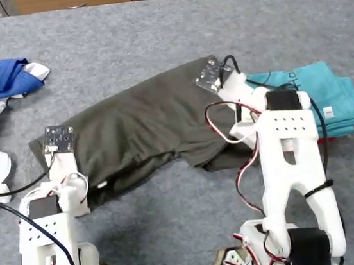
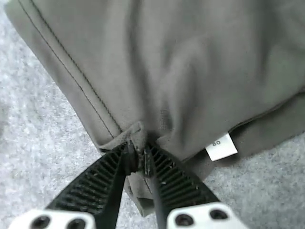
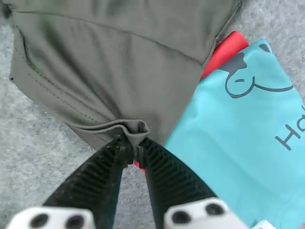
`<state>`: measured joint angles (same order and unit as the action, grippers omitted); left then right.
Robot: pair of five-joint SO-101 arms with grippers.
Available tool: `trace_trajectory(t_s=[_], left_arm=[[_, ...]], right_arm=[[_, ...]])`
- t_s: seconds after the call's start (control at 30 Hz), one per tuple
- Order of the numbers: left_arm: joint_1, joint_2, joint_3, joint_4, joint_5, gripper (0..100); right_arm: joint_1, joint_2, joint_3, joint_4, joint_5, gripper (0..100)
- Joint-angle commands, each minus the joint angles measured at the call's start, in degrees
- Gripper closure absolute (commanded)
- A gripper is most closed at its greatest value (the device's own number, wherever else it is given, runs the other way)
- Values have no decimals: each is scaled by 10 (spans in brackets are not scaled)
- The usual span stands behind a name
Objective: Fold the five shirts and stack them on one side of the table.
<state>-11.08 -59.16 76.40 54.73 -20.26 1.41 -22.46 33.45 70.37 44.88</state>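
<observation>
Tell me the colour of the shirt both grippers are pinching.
The shirt is dark olive-grey, clearest in the high view.

Soft, even light falls from overhead across the grey table (image 1: 152, 38), bright enough throughout. Just beyond the left pincer (image 2: 138, 153), the olive shirt (image 2: 181, 71) carries gentle shading in its folds; beside the right pincer (image 3: 136, 151), its hem casts a thin, diffuse shadow.
</observation>
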Motion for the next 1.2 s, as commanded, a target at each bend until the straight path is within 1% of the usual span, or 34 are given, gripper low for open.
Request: trace_trajectory(t_s=[0.0,0.13,0.17,0.23,0.3,0.37,0.43,0.53,0.63,0.7,0.77,0.87,0.9,0.93,1.0,1.03,1.17], left_arm=[[4,-9,-3,4,-4,981],[4,-9,-5,5,-3,978],[4,-9,-5,7,-3,974],[4,-9,-10,26,-3,922],[3,-10,-23,55,3,835],[-1,-10,-41,78,29,774],[-1,-10,-66,100,55,747],[2,-10,-109,132,74,728],[-1,-10,-168,178,70,732],[-3,-10,-221,213,70,736],[-11,-10,-282,247,74,791],[-9,-4,-369,261,71,976],[-9,-4,-389,261,75,985],[-11,-4,-403,260,84,960],[-12,-2,-410,239,131,964],[-12,2,-399,218,153,980],[-12,72,-326,93,200,981]], right_arm=[[9,-22,0,-9,13,994],[9,-22,1,-5,33,984],[9,-22,1,-4,33,964],[10,-24,1,0,34,885],[9,-27,1,13,57,788],[9,-27,0,25,79,709],[13,-27,-1,25,82,678],[15,-29,-3,27,81,678],[15,-49,-6,27,69,678],[13,-68,-24,28,59,705],[7,-74,-57,27,43,787],[-22,-44,-113,27,16,929],[-32,-25,-131,27,5,952],[-44,-1,-153,27,-7,954],[-67,55,-197,26,-31,942],[-79,87,-224,25,-44,942],[-120,229,-336,25,-91,972]])
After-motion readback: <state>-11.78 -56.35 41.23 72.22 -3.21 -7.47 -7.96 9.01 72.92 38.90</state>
